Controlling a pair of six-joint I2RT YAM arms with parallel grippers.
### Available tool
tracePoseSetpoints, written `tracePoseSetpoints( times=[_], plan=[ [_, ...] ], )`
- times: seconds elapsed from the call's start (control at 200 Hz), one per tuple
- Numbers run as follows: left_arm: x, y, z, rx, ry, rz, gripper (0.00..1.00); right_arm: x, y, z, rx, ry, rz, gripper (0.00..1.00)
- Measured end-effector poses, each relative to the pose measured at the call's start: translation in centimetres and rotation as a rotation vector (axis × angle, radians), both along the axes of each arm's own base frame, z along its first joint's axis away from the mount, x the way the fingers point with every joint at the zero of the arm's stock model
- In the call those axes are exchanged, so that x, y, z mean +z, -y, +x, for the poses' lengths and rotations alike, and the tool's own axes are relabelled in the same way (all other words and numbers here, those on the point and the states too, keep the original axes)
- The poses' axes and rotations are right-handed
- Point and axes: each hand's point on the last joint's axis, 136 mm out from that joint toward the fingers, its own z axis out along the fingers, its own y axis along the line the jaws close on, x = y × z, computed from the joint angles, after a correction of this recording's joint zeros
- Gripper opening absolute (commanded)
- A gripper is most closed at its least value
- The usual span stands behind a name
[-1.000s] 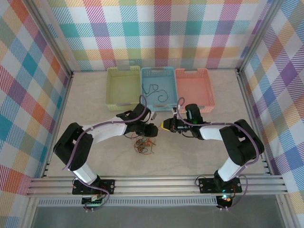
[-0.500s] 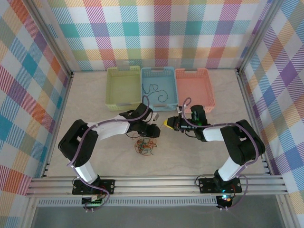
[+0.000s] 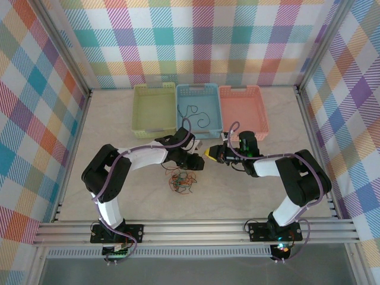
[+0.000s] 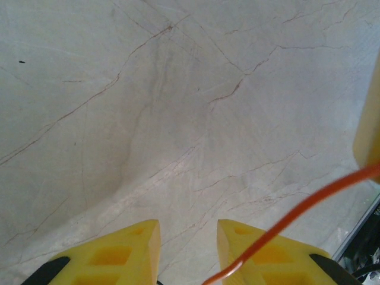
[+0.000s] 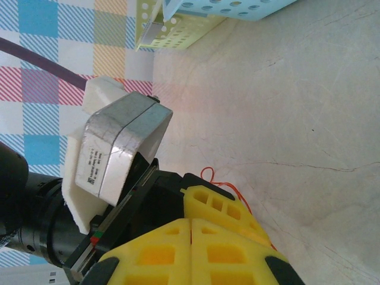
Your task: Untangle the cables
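Observation:
The cables [image 3: 181, 183] lie as a small orange, red and green clump on the marble table [image 3: 119, 148], just in front of both grippers. My left gripper [image 3: 198, 164] [image 4: 189, 237] is open, with bare table showing between its yellow fingers. An orange cable [image 4: 309, 205] runs across its right finger [image 4: 267, 255] and up to the right gripper's yellow fingertip [image 4: 369, 127]. My right gripper [image 3: 208, 154] [image 5: 191, 222] is shut, tip to tip with the left one. The orange cable [image 5: 208, 173] loops beside the left gripper's finger [image 5: 219, 205].
Three baskets stand in a row at the back: yellow-green [image 3: 138, 110], blue [image 3: 218, 110] holding a black cable [image 3: 193, 113], and pink [image 3: 261, 113]. The left wrist's camera housing [image 5: 119, 151] sits close in front of the right gripper. Checked walls enclose the table.
My left gripper has moved right, up against the right gripper, and its jaws have parted a little. The right gripper shifted slightly back. The clump has stayed put.

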Motion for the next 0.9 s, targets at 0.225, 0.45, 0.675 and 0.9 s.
tracePoseSetpoints(
  times=[0.225,0.45,0.675,0.9],
  plan=[
    [0.1,0.3,-0.3,-0.011,-0.017,-0.016,0.22,-0.3,0.8,0.1,-0.024,0.000,0.005,0.00],
    [0.3,0.5,-0.6,-0.023,-0.030,-0.033,0.19,-0.5,1.9,0.6,-0.064,-0.006,0.010,0.00],
    [0.2,0.7,-0.8,-0.031,-0.040,-0.039,0.19,0.0,2.7,0.9,-0.089,0.013,0.015,0.00],
    [0.0,1.0,-1.0,-0.042,-0.047,-0.041,0.20,1.1,2.6,1.0,-0.087,0.050,0.030,0.00]
  ],
)
